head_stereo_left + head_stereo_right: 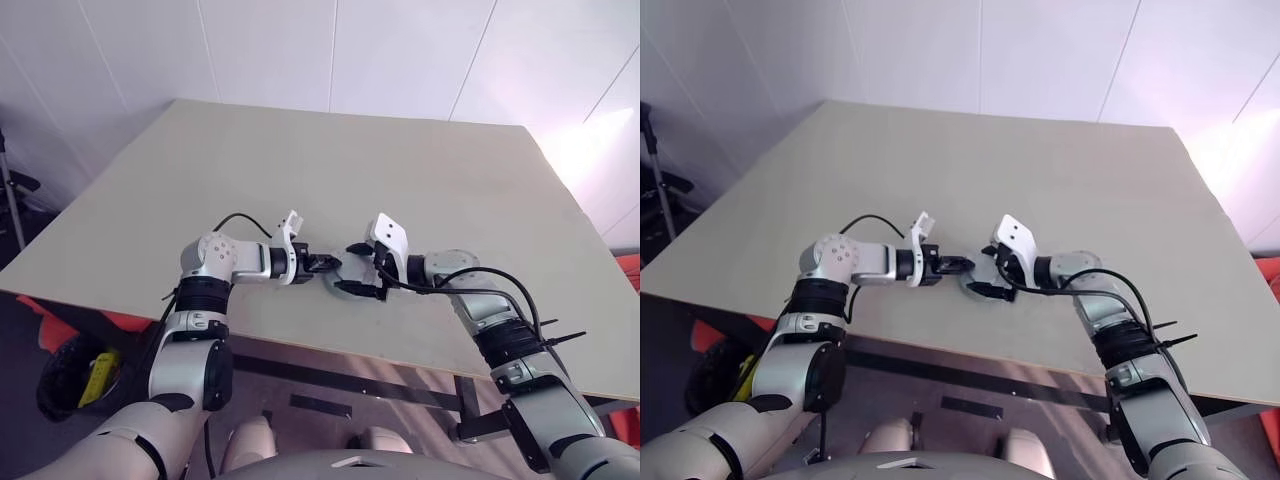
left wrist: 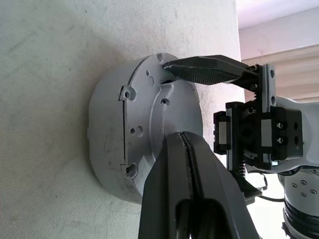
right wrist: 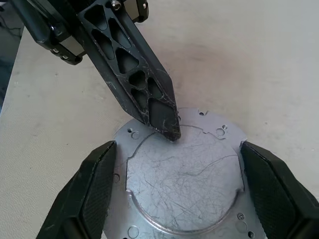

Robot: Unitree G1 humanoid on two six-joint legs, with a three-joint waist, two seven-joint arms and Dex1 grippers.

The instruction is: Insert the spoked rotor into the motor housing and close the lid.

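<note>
Lid (image 3: 182, 179) looks seated on the motor housing (image 2: 107, 144), so probably near done. Left claw (image 3: 167, 127) pinched together, tip pressing it; right claw (image 3: 179, 191) spread wide around it on the worktop (image 1: 300, 160).

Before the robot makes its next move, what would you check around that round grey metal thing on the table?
1. Round grey metal motor casing lying flat on the beige table: ok.
2. Left gripper shut, tip resting on the casing's scratched top: ok.
3. Right gripper open, one finger on either side of the casing: ok.
4. Seam around the casing's side closed all the way round: cannot tell.
5. Spoked rotor inside: cannot tell.
</note>
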